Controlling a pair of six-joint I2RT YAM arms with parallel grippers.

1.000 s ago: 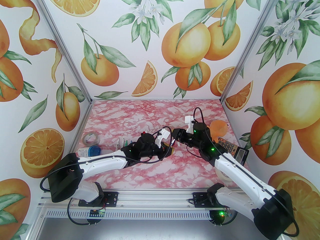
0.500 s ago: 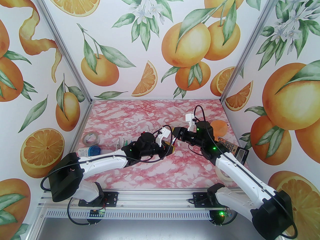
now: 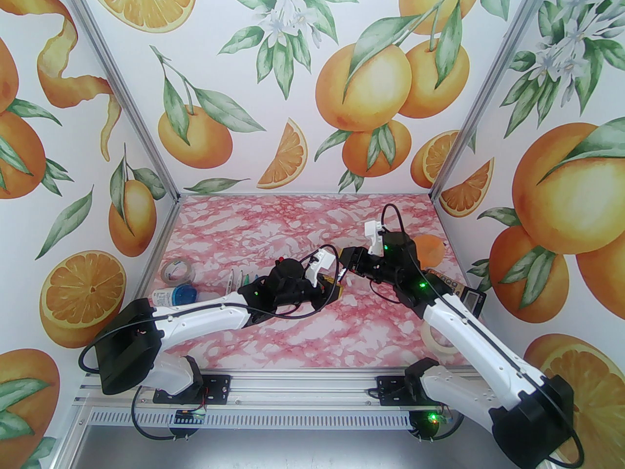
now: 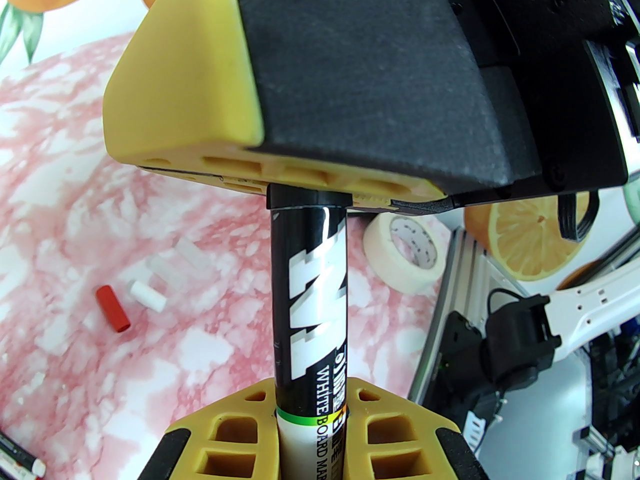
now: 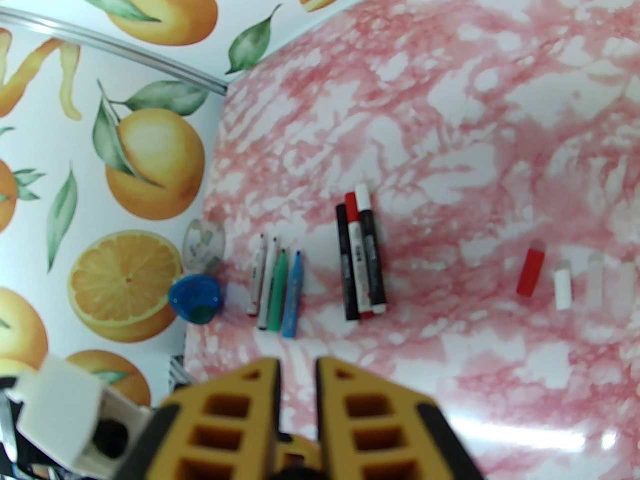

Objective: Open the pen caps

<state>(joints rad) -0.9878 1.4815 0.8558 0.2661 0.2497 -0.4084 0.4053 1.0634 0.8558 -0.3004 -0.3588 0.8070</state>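
Right arm has swung across the calculator (image 3: 471, 300); right fingers (image 5: 267, 388) clamp the black cap (image 4: 307, 199), still seated, left fingers (image 4: 250, 403) grip the whiteboard marker (image 4: 307, 288) by its barrel above the pink-marbled bench (image 3: 293, 340). Four loose caps (image 5: 531, 272) lie off; three markers (image 5: 360, 255) look capped. Orange-print walls all round.

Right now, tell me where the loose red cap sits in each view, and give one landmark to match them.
Top external: too small to tell against the table.
Left wrist: the red cap lies lower left, left of the held pen.
Right wrist: the red cap lies right of centre, apart from the pens.
Landmark: the white cap, just right of it in both wrist views.
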